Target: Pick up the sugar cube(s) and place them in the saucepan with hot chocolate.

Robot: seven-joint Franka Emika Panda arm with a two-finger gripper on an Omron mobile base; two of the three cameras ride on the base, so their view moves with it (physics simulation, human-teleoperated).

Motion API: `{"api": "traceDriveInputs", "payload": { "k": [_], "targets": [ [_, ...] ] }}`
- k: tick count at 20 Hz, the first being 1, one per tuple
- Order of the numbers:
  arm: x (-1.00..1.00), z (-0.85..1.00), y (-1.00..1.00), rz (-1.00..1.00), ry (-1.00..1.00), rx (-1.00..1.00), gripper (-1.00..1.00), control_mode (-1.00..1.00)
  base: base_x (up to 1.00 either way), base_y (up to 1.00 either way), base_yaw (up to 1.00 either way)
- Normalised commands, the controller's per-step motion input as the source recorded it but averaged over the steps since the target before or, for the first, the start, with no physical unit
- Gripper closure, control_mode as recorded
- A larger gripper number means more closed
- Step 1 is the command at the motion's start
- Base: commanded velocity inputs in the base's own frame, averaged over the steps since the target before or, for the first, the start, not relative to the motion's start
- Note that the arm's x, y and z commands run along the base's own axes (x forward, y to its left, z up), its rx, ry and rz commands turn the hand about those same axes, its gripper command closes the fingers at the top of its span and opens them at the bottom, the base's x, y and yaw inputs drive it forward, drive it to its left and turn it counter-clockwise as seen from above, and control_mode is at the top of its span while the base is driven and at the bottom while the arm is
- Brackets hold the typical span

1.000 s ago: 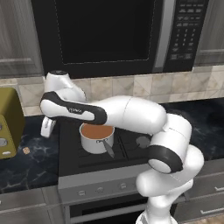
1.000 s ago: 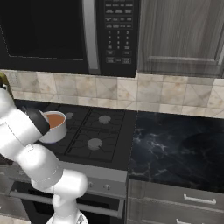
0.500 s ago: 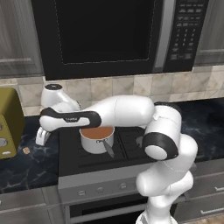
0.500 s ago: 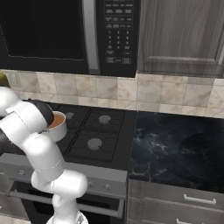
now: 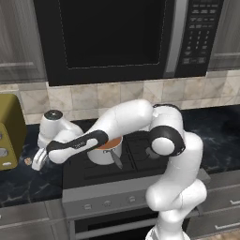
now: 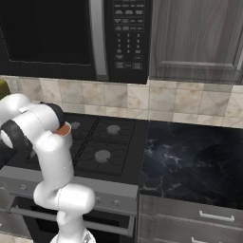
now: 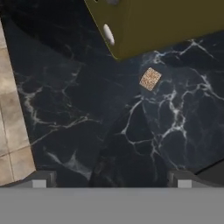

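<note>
Hand view, item one: sugar cube (image 7: 150, 78), small, tan and speckled, lying on the black marbled counter (image 7: 87, 122) just beside the lower corner of the yellow-olive toaster (image 7: 162, 22), apart from it. We note our gripper (image 7: 111, 181) above the counter, its two dark fingertips (image 7: 41, 180) spread wide with nothing between them; the cube sits beyond them and toward the right-hand tip. Beige wall tile (image 7: 11, 109) runs along the left edge.

Left base view, item two: saucepan with hot chocolate (image 5: 107, 149), silver, reddish-brown liquid inside, dark handle pointing toward the front, standing on the black stove (image 5: 93, 168). Our arm crosses in front of the pan and reaches left, the gripper (image 5: 38, 160) low over the counter (image 5: 28, 183) next to the toaster (image 5: 10, 131). The cube (image 5: 28, 161) shows as a tiny pale speck just left of the gripper. Microwave (image 5: 117, 37) hangs above.

Right base view, item three: the pan (image 6: 65, 132), partly hidden behind our arm, on the stove's left front burner.
</note>
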Motion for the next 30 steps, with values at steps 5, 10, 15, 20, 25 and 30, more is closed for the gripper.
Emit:
{"api": "traceDriveInputs", "payload": {
  "k": [5, 10, 15, 20, 25, 30],
  "targets": [
    [0.14, -0.15, 0.34, -0.07, 0.00, 0.00, -1.00, -1.00, 0.00, 0.00, 0.00],
    [0.13, 0.00, 0.32, -0.09, 0.00, 0.00, -1.00, -1.00, 0.00, 0.00, 0.00],
    [0.37, 0.01, 0.04, -0.05, 0.00, 0.00, -1.00, -1.00, 0.00, 0.00, 0.00],
    [0.56, 0.00, 0.00, -0.02, 0.00, 0.00, -1.00, -1.00, 0.00, 0.00, 0.00],
    [0.38, -0.06, 0.00, 0.00, 0.00, 0.00, -1.00, -1.00, 0.00, 0.00, 0.00],
    [0.02, -0.20, 0.08, 0.01, 0.01, 0.00, -1.00, -1.00, 0.00, 0.00, 0.00]
  ]
}}
